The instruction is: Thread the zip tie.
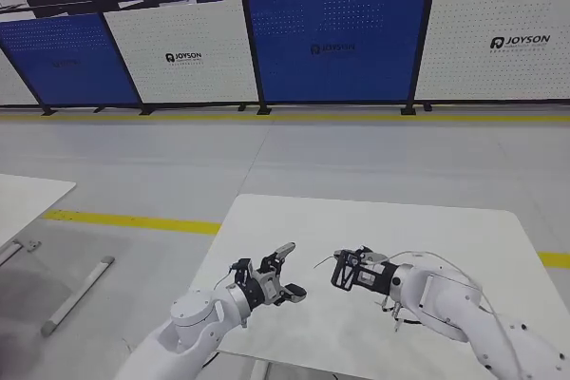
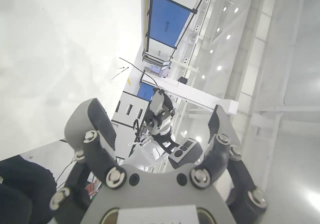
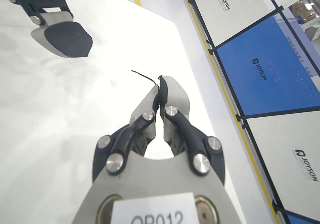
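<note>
Right gripper (image 3: 160,85) clamped tight on the zip tie (image 3: 143,76). The thin black tail sticks out past the fingertips and curves toward the left gripper (image 1: 287,274), all of it held in the air above the table (image 1: 427,228). Left gripper spread wide with nothing in it, facing the right one, near but apart. My reading: the right holds the tie by its body so the free end is offered forward. The left stands open opposite, probably to take the tail or steady the other end for threading. The gap between tail tip and left pad looks small from the top view, with no contact. The tie's head is hard to make out; it may sit between the right pads or hang behind them, cannot tell. A small dark nub at the right fingertips could be tie or pad edge. Whether the strap is looped back is not visible. From the left wrist the tie is a hairline against the bright table, with a fainter line beside it, likely its shadow. The fingers hide any strap below the grip.
</note>
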You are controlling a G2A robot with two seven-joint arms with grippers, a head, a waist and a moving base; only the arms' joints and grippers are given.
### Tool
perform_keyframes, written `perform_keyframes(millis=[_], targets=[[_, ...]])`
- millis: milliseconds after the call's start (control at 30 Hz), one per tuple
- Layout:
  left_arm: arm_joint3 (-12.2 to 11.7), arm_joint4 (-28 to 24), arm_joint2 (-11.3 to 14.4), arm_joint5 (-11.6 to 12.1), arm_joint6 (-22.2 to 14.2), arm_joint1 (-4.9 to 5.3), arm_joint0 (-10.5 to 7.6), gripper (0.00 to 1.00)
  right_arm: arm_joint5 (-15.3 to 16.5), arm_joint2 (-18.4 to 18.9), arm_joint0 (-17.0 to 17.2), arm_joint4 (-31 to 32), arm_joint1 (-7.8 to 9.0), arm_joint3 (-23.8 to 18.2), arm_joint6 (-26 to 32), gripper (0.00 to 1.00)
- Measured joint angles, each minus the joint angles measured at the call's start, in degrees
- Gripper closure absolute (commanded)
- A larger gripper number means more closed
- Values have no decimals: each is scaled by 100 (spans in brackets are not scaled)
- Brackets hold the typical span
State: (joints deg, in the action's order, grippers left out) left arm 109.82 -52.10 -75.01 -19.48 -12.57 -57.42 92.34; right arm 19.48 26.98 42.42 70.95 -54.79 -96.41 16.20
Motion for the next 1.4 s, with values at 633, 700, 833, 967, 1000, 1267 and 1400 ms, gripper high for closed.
perform_keyframes(millis=[633, 700, 833, 967, 1000, 1267, 1400], targets=[[0, -1, 0, 0, 0, 0, 0, 0, 0, 215, 318, 1589, 254, 238, -2366, 100], [0, -1, 0, 0, 0, 0, 0, 0, 0, 202, 306, 1581, 257, 259, -2473, 100], [0, -1, 0, 0, 0, 0, 0, 0, 0, 207, 308, 1575, 255, 253, -2373, 100], [1, -3, 2, 1, 0, 0, -1, 0, 0, 207, 308, 1575, 255, 253, -2378, 100], [7, -32, 14, 5, -5, -5, -8, 0, 0, 207, 308, 1575, 255, 253, -2378, 100], [-26, -906, 569, 0, 208, 8, -327, 0, 0, 207, 308, 1575, 255, 253, -2378, 100], [-205, -1431, 917, 0, 805, 23, -789, 0, 0, 207, 308, 1575, 255, 253, -2378, 100]])
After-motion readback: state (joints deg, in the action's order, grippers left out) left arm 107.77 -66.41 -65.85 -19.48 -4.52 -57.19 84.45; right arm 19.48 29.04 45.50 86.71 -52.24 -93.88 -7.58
